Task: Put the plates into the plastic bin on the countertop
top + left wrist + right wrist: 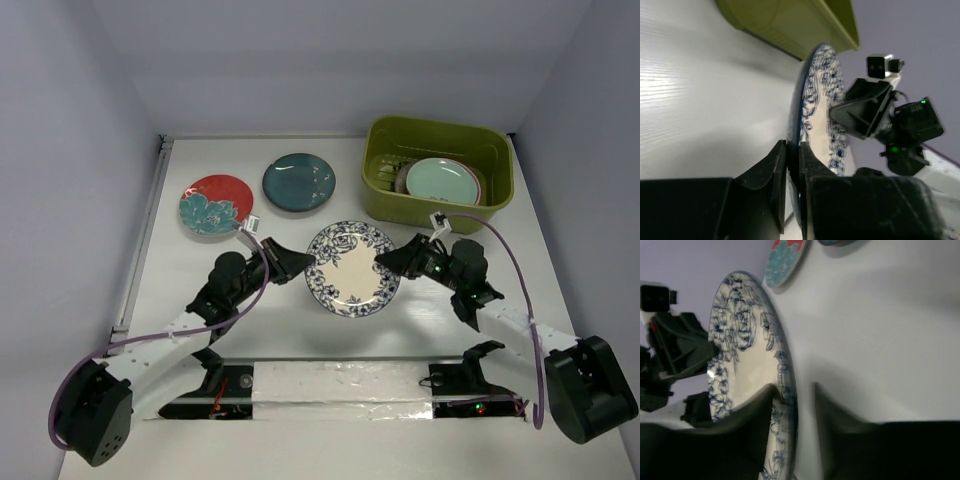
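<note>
The white-and-blue patterned plate (352,268) hangs lifted over the middle of the countertop (300,335), between both arms. My left gripper (308,262) is shut on its left rim; in the left wrist view the fingers (775,165) pinch the edge of the plate (822,100). My right gripper (385,262) straddles the right rim. One finger lies on the face of the plate (740,355), the other stands off its underside, so the right gripper (794,387) is open. The olive-green plastic bin (430,210) at the back right holds a mint green plate (440,180) on top of others.
A red plate with a teal flower (216,203) and a dark teal plate (298,181) lie on the countertop at the back left. Lavender walls close in the left, back and right. The bin's wall (790,25) is just beyond the held plate.
</note>
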Motion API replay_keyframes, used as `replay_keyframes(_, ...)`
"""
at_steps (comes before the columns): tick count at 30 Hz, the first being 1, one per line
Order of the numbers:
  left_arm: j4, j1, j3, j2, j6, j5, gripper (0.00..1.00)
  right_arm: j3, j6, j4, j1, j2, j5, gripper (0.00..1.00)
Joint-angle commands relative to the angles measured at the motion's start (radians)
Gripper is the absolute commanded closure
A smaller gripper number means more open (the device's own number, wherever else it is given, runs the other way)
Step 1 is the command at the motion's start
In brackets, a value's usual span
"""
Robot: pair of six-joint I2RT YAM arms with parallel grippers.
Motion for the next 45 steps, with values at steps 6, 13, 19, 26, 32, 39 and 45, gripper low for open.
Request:
replay_keyframes(6,0.086,-0.005,0.152,-0.048,0.009,-0.009,1.00,0.028,0.021,0.050,0.009,-0.100,0.017,1.00)
replay_keyframes(13,-0.177,-0.005,0.265,-0.008,0.169,-0.257,0.59,0.404,-0.057,-0.264,-0.032,-0.104,0.195,1.00)
replay_keyframes(19,-0.276,0.041,0.340,0.104,0.215,-0.412,0.48,0.717,-0.071,-0.405,-0.247,0.089,0.183,1.00)
replay_keyframes(26,-0.231,0.165,0.406,0.317,0.209,-0.369,0.43,0.944,-0.109,-0.510,-0.417,0.341,0.198,1.00)
replay_keyframes(32,-0.222,0.243,0.472,0.497,0.210,-0.340,0.41,0.989,-0.129,-0.539,-0.481,0.456,0.212,1.00)
replay_keyframes(39,-0.214,0.291,0.575,0.707,0.160,-0.293,0.41,0.977,-0.147,-0.551,-0.501,0.527,0.273,1.00)
replay_keyframes(45,-0.259,0.291,0.693,0.871,0.150,-0.291,0.41,0.989,-0.164,-0.600,-0.512,0.586,0.326,1.00)
